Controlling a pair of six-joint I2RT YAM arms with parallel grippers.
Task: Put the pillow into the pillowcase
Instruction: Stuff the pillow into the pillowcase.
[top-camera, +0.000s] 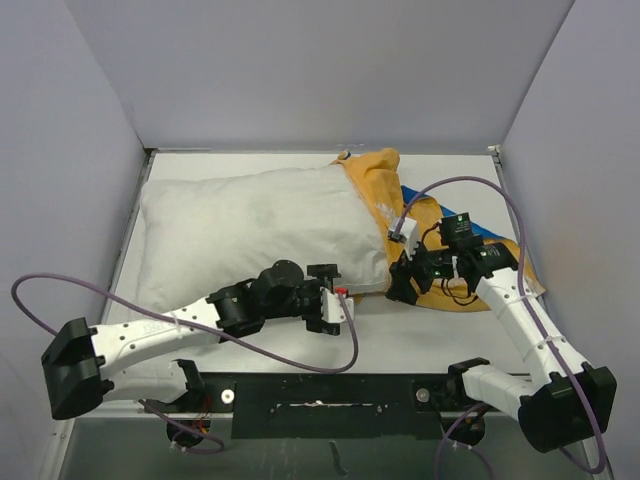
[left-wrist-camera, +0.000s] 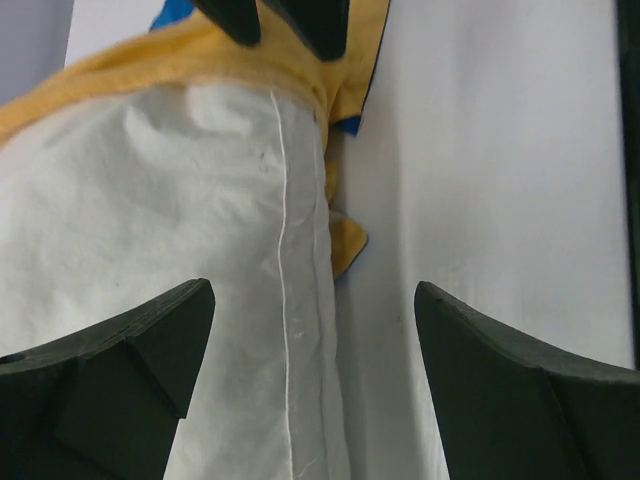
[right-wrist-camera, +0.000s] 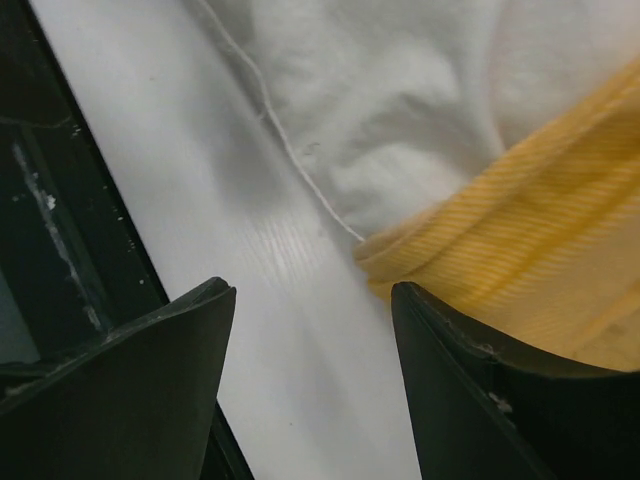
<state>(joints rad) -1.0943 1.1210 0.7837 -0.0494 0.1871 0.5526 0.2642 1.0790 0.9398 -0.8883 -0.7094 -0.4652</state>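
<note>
Only 1 end of the pillow sits inside the pillowcase; left gripper and right gripper gape empty, likely for regripping.

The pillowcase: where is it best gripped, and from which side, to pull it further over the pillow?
Probably the pillowcase hem at its near corner, coming low from the front: there the yellow rim bunches loose beside the pillow seam, not stretched tight.

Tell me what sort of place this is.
Likely a robot lab test cell, not a bedroom: a white table boxed in by plain grey walls, with a left arm and right arm bolted at its near edge.
</note>
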